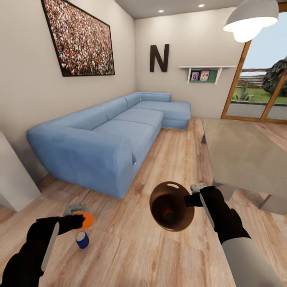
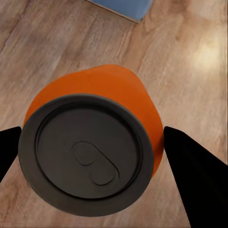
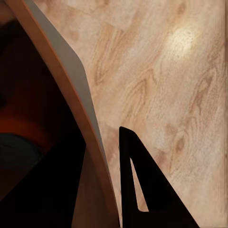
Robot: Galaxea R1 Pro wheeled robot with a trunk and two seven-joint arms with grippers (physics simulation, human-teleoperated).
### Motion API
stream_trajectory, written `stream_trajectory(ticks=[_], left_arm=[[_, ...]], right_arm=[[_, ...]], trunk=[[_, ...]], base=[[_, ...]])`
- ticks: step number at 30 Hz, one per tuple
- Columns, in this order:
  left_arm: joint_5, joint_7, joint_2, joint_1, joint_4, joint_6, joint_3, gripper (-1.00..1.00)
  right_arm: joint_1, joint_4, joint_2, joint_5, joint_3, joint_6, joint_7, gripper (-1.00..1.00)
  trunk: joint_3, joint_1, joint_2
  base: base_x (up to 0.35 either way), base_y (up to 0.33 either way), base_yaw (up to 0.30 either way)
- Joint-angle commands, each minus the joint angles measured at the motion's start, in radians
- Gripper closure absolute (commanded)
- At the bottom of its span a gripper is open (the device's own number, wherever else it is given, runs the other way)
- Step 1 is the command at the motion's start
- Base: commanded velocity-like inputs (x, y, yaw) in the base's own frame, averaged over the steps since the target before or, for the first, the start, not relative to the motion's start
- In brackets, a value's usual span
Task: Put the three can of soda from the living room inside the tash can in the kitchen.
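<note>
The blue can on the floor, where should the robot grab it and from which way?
Best bet: grip the blue can around its round side wall, gripper coming straight down over the silver top. It looks to stand upright on the wooden floor, and its curved sides suit two fingers. The left gripper is nearest but already holds the orange can, so that goes first.

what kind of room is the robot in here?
A living room, by the look of it: a long blue corner sofa, a big crowd photo on the wall, and a grey-beige low table on wood flooring.
</note>
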Motion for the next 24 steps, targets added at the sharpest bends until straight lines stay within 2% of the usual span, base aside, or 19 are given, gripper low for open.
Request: stream_trajectory(ticks=[1,5,8,12,17,18,22,24], left_arm=[[-0.003,-0.010,0.000,0.000,-0.009,0.001,-0.001,1.00],[-0.002,-0.058,0.000,-0.001,-0.036,0.017,-0.003,1.00],[-0.001,-0.141,0.001,-0.001,-0.067,0.035,-0.005,1.00],[-0.001,-0.305,0.006,-0.015,-0.097,0.072,-0.006,1.00],[-0.001,-0.397,0.004,-0.026,-0.115,0.072,-0.008,1.00],[-0.001,-0.422,0.003,-0.031,-0.124,0.072,-0.020,1.00],[-0.001,-0.462,0.003,-0.037,-0.141,0.072,-0.057,1.00],[-0.001,-0.479,0.002,-0.039,-0.153,0.072,-0.078,1.00]], right_arm=[[0.000,0.004,0.000,-0.022,0.001,0.002,0.005,1.00],[0.000,0.014,0.000,-0.022,0.004,0.002,0.005,1.00],[0.000,0.017,0.000,-0.022,0.021,0.002,0.005,1.00],[0.001,0.041,0.002,-0.023,0.050,0.002,0.005,1.00],[0.001,0.054,0.007,-0.024,0.069,0.002,0.005,1.00],[0.001,0.067,0.008,-0.024,0.094,0.002,0.005,1.00],[0.000,0.109,0.009,-0.024,0.118,0.002,0.005,1.00],[0.000,0.137,0.010,-0.024,0.125,0.002,0.005,1.00]], trunk=[[0.003,-0.004,0.007],[0.016,-0.019,0.035],[0.025,-0.031,0.056],[0.038,-0.046,0.084],[0.053,-0.065,0.119],[0.057,-0.069,0.126],[0.069,-0.084,0.154],[0.069,-0.084,0.154]], base=[[0.000,0.000,0.000],[0.000,0.000,0.000],[0.000,0.000,0.000],[0.000,0.000,0.000],[0.000,0.000,0.000],[0.000,0.000,0.000],[0.000,0.000,0.000],[0.000,0.000,0.000]])
